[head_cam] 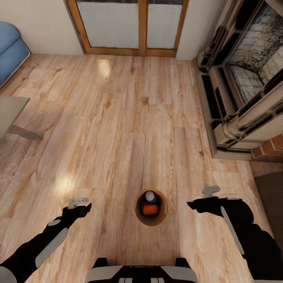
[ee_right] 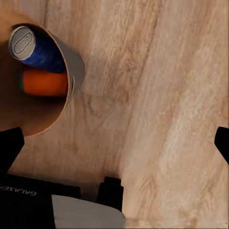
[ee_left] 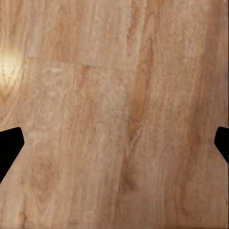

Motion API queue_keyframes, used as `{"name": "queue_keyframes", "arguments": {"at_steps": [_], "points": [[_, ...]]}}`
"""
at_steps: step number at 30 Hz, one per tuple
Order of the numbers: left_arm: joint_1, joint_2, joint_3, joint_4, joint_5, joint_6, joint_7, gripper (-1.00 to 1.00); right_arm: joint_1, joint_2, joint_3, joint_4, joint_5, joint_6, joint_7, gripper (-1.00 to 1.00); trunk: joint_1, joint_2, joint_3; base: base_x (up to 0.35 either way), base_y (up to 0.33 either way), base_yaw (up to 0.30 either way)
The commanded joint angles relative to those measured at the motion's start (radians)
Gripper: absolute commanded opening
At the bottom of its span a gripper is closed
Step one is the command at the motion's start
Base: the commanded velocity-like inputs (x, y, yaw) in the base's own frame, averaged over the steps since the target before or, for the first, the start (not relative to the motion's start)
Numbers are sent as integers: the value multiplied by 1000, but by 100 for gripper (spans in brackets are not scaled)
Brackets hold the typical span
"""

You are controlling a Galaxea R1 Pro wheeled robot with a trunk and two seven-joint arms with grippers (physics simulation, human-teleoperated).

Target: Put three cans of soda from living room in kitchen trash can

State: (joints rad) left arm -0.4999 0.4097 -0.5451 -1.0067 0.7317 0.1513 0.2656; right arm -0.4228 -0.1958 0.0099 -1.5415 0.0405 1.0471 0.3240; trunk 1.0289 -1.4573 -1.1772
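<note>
The trash can [head_cam: 151, 221] stands on the light wood floor between my two arms, just ahead of my base. Inside it lie a dark blue soda can [head_cam: 149, 196] with a silvery top and an orange soda can [head_cam: 149, 209]. The right wrist view looks into the same trash can [ee_right: 33, 119], with the blue can [ee_right: 36, 50] resting on the orange can [ee_right: 45, 82]. My left gripper [head_cam: 78, 203] hangs open and empty over bare planks, left of the bin. My right gripper [head_cam: 211, 192] is open and empty to its right. A third can is out of view.
A blue sofa [head_cam: 11, 43] sits at the far left, with a low table [head_cam: 10, 112] in front of it. An ornate fireplace [head_cam: 243, 90] with brick fills the right side. Wood-framed glass doors [head_cam: 133, 27] stand ahead, and a dark mat [head_cam: 271, 196] lies at the right edge.
</note>
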Motion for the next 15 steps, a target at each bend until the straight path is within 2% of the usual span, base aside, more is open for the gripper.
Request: {"name": "queue_keyframes", "arguments": {"at_steps": [1, 5, 6, 7, 8, 14, 15], "points": [[0, 0, -3, 1, 0, -4, -7, 100, 22, -8, -2, -10, 0, 0, 14, 100, -4, 7, 5, 0, 0, 0], [1, 1, -12, 6, 1, -34, -40, 100, 99, -34, -37, -30, 2, -100, 50, 100, -19, 35, 24, 0, 0, 0], [5, 1, -14, 24, 0, -49, -53, 100, 145, -42, -75, -35, 0, -168, 62, 100, -23, 42, 29, 0, 0, 0], [7, 1, -15, 38, 0, -57, -58, 100, 170, -44, -95, -36, 0, -202, 66, 100, -27, 49, 33, 0, 0, 0], [12, 0, -22, 104, 0, -100, -84, 100, 267, -48, -163, -40, -2, -347, 78, 100, -31, 56, 38, 0, 0, 0], [16, 1, -34, 178, 1, -159, -130, 100, 409, -46, -212, -16, -5, -589, 82, 100, -54, 98, 66, 0, 0, 0], [16, 1, -34, 178, 1, -159, -130, 100, 409, -46, -212, -16, -5, -589, 82, 100, -58, 105, 71, 0, 0, 0]]}}
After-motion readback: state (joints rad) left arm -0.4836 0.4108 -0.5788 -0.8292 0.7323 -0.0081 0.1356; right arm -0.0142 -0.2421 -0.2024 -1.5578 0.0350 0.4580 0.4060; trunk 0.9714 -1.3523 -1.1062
